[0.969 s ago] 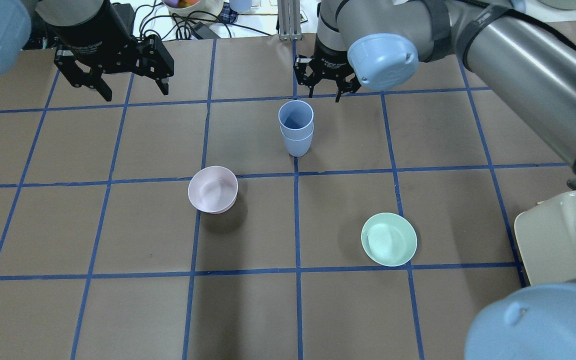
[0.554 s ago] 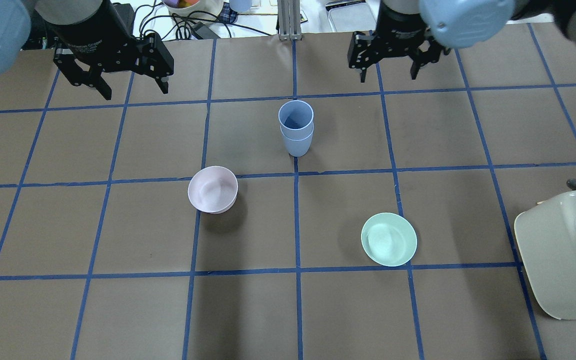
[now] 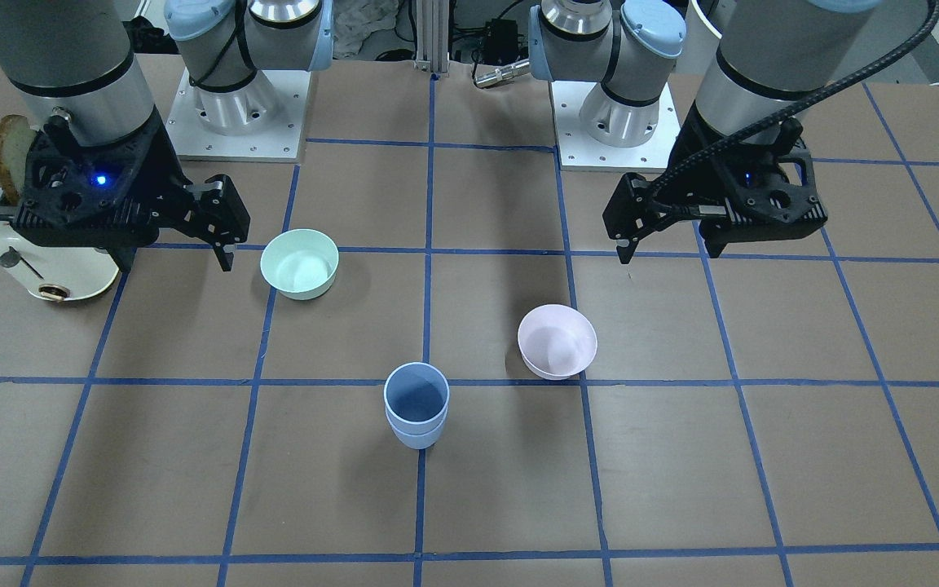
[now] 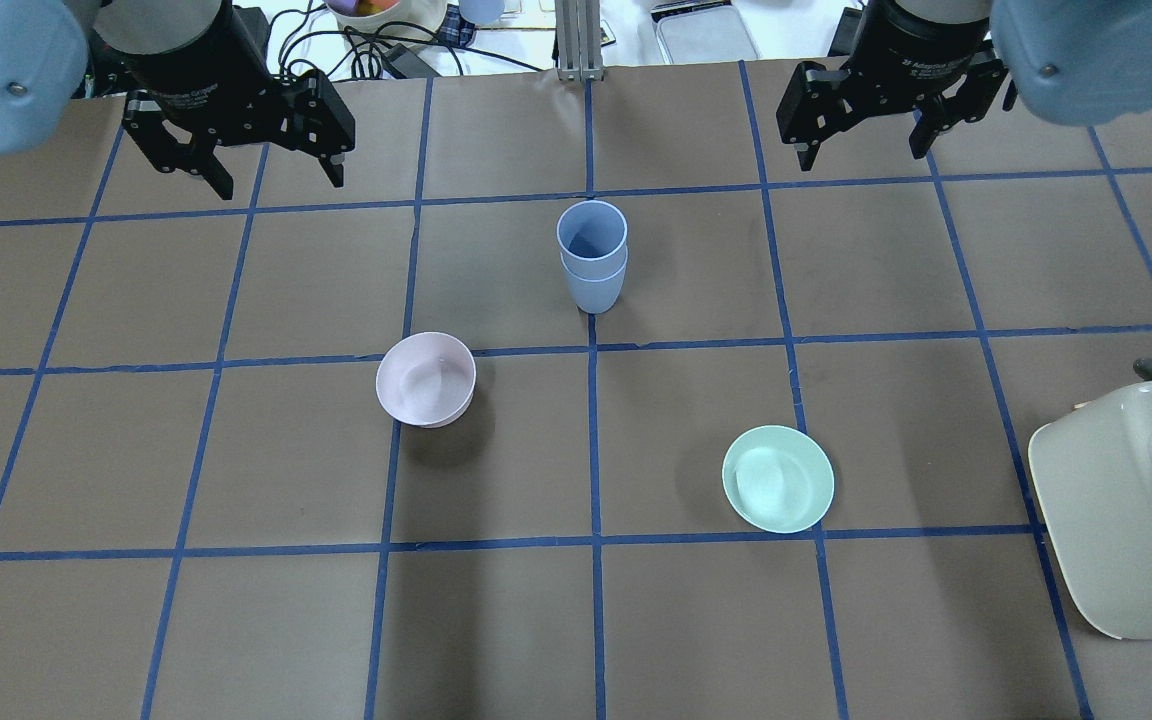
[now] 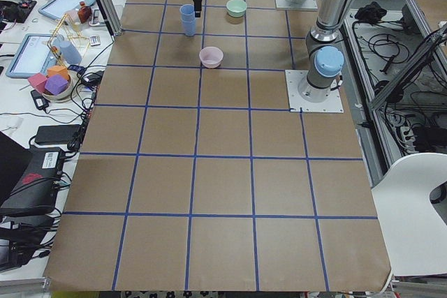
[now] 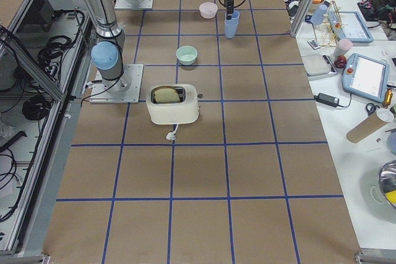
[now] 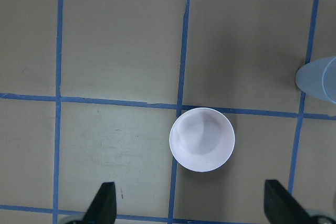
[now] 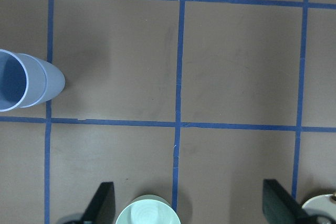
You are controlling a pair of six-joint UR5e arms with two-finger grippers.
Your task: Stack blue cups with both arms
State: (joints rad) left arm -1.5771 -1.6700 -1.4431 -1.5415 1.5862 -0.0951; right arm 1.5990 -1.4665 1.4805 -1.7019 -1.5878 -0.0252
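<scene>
Blue cups (image 4: 592, 255): were found nested, upright, at the far middle, between the grippers and touched by neither.
Left gripper (image 4: 279, 185): was held over the far left, fingers spread, nothing grasped.
Right gripper (image 4: 862, 158): was held over the far right, fingers spread, empty.
Pink bowl (image 4: 425, 379): was set near-left of the cups.
Green bowl (image 4: 778, 478): was set nearer, to the right.

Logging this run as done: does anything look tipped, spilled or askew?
Nothing stands out. The blue cups stand nested and upright; the pink bowl and green bowl sit upright, empty; left gripper and right gripper hang open, apart from them.
</scene>
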